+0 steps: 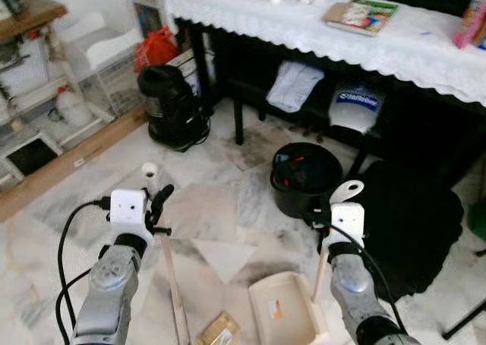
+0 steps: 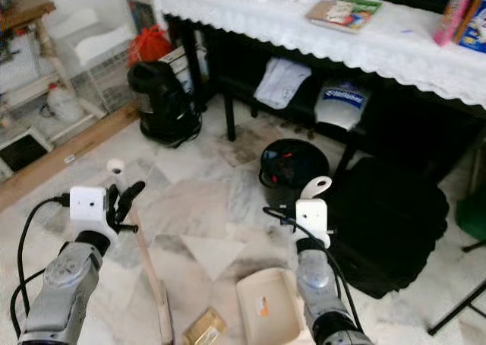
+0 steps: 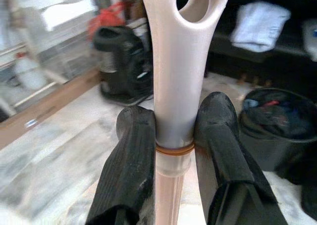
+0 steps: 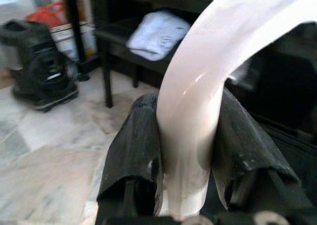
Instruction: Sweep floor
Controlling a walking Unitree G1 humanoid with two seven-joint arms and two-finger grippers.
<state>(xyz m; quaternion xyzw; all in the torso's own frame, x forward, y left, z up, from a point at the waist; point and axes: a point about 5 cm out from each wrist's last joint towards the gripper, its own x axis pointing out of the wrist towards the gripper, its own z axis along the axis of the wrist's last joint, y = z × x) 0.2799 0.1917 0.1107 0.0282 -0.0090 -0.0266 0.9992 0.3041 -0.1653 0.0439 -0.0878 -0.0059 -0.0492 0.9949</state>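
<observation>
My left pincer (image 3: 173,150) grips the pale broom handle (image 3: 174,86) just below its hanging loop, both black fingers (image 3: 130,155) pressed against the shaft. The broom's shaft (image 1: 173,284) slants down to the marble floor (image 1: 213,208). My right pincer (image 4: 185,150) is clamped on the curved dustpan handle (image 4: 198,101); the cream dustpan (image 1: 285,314) rests on the floor between my arms, a yellowish scrap (image 1: 218,330) just beside it. Beyond stand a black bucket (image 1: 306,179) and a black appliance (image 1: 171,106), near the cloth-covered surface (image 1: 304,26).
</observation>
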